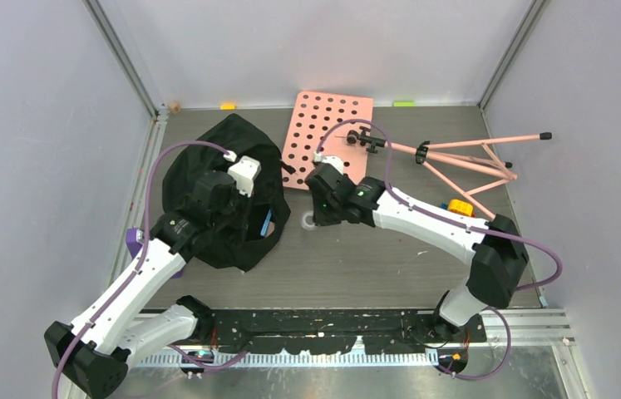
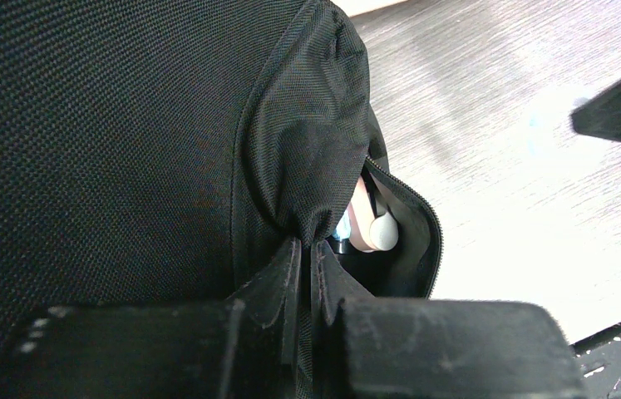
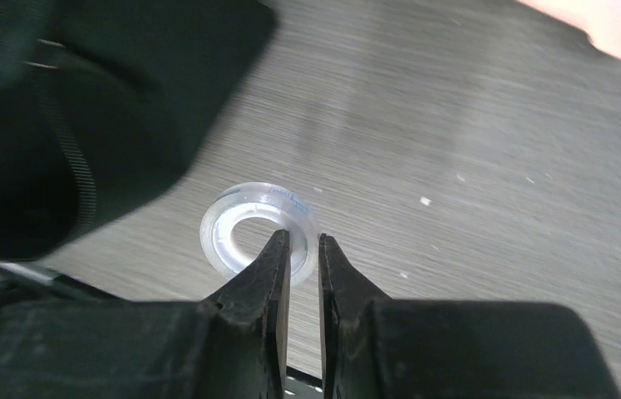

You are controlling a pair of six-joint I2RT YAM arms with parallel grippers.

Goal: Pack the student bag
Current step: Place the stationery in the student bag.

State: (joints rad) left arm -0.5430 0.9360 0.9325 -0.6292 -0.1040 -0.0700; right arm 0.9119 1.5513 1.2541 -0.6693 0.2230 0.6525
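My left claw [image 2: 305,249] pinches the student bag [image 2: 124,125] open, a pale item [image 2: 376,230] already inside; my right claw [image 3: 303,245] nips the clear tape roll [image 3: 244,198], not yet packed

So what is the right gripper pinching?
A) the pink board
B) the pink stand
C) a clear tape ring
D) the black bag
C: in the wrist view the right gripper has one finger inside the tape ring and one outside, closed on its rim above the table.
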